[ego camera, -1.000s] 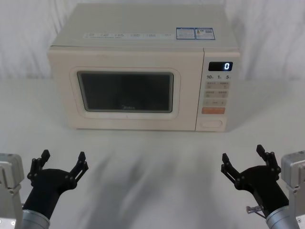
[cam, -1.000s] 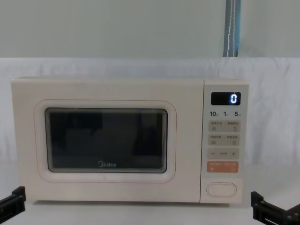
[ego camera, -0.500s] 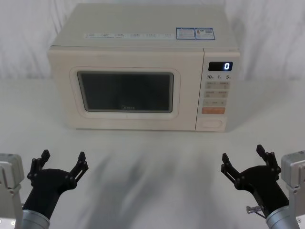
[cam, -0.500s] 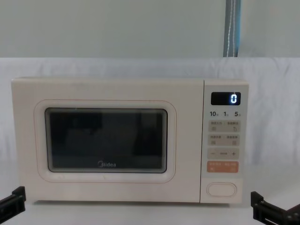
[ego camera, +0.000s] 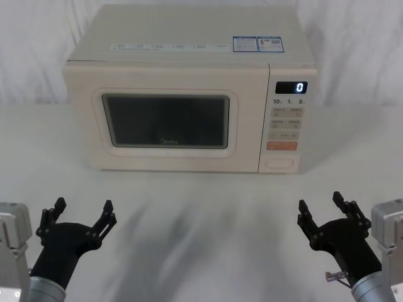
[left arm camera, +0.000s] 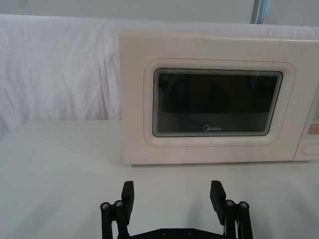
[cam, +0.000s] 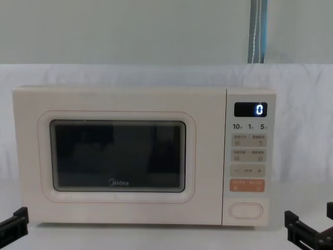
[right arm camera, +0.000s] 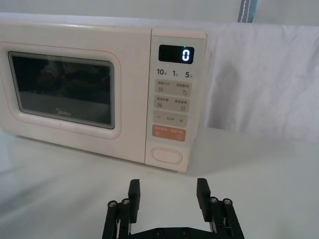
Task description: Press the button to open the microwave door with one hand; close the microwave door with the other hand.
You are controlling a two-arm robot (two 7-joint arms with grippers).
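In the head view, the microwave (ego camera: 189,94) is sitting on the white counter (ego camera: 201,201), its door (ego camera: 167,119) shut, well ahead of both hands. The left hand (ego camera: 80,211) and right hand (ego camera: 322,207) are hovering low with fingers apart. In the right wrist view, the button (right arm camera: 167,155) is lying ahead of the right hand, apart from it.

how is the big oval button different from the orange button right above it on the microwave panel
The button is cream, matching the panel, and pill-shaped; the orange key stands out in colour and is rectangular. The button is blank, while the orange key carries small printed markings. The button sits lowest on the panel, the orange key just above. Both are untouched.
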